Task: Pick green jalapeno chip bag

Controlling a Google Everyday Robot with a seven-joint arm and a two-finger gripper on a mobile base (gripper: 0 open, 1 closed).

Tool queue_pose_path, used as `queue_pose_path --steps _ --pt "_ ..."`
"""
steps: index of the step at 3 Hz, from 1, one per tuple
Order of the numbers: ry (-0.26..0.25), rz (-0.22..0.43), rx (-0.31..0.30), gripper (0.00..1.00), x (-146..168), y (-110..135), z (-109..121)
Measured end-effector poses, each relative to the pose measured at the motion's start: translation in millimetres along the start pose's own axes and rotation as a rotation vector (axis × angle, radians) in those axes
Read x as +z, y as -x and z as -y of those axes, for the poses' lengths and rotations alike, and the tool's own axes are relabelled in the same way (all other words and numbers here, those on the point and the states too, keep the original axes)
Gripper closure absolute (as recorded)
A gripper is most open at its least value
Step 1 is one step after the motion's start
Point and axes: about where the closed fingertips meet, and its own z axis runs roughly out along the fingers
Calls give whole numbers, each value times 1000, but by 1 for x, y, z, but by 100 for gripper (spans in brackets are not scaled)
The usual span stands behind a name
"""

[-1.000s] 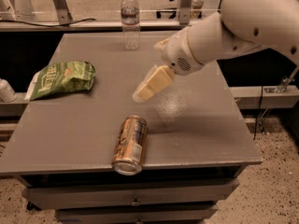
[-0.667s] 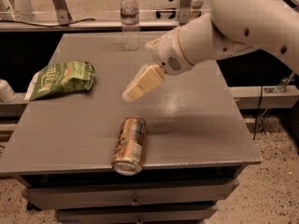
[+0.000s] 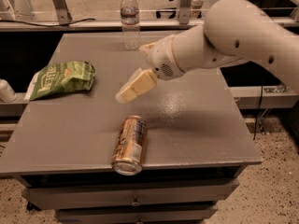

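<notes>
The green jalapeno chip bag (image 3: 63, 79) lies flat at the left edge of the grey table (image 3: 196, 125), crinkled, with white lettering and a white left edge. My gripper (image 3: 125, 95) hangs over the middle of the table, pointing down and to the left. It is to the right of the bag and apart from it, with nothing in it that I can see. The white arm reaches in from the upper right.
A gold drink can (image 3: 129, 144) lies on its side near the table's front edge, below the gripper. A clear water bottle (image 3: 130, 18) stands at the back of the table. A white object (image 3: 5, 91) sits off the left edge. Drawers are below the tabletop.
The gripper and arm have moved left across the table, toward the chip bag. The bag, can and bottle have not moved.
</notes>
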Motion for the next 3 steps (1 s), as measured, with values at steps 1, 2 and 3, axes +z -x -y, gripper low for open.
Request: queue_pose_path --steps 1,2,3 --pt "23 92 -15 0 43 12 13" --pt "49 152 -27 0 80 22 19" --pt "87 192 -43 0 114 35 19"
